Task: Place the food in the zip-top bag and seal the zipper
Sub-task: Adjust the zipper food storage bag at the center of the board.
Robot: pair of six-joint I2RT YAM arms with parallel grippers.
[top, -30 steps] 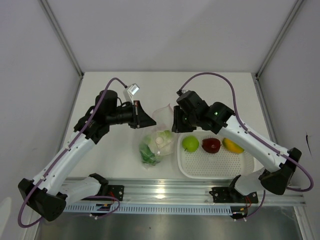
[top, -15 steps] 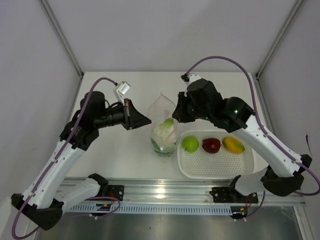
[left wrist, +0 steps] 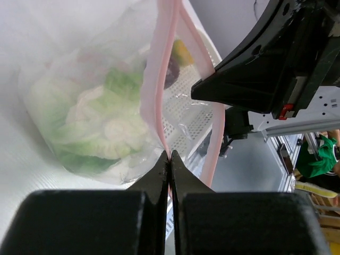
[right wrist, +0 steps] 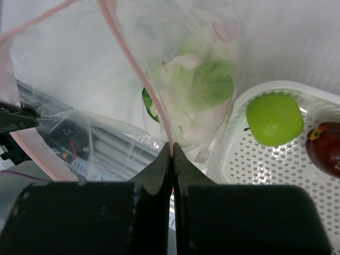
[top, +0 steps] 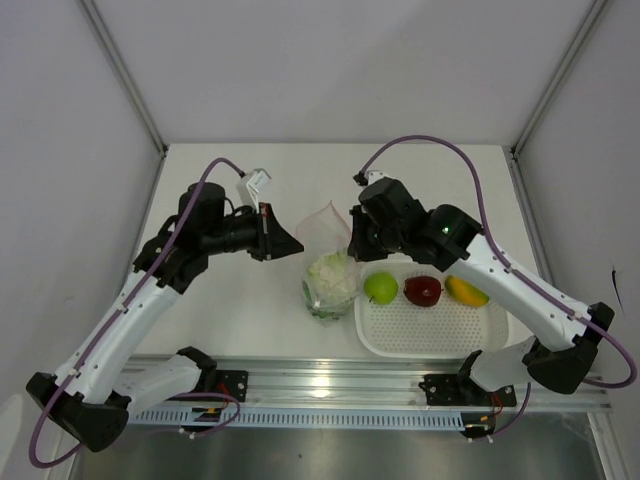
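The clear zip-top bag (top: 328, 262) hangs between both arms with its mouth spread. White cauliflower (top: 328, 272) and green lettuce (left wrist: 119, 85) lie inside it. My left gripper (top: 298, 243) is shut on the pink zipper (left wrist: 159, 79) at the bag's left lip; my right gripper (top: 352, 240) is shut on the right lip of the zipper (right wrist: 135, 69). The green apple (top: 380, 288), dark red apple (top: 422, 291) and yellow-orange fruit (top: 466, 291) sit in the white basket (top: 430, 335).
The perforated white basket (right wrist: 255, 159) stands just right of the bag, against its lower side. A metal rail (top: 330, 385) runs along the table's near edge. Grey walls close in the table on the left, right and back.
The right gripper closed on the bag's rim. The bag was lifted upright, then lowered slightly, and its contents settled to the bottom. Both arms shifted a little.
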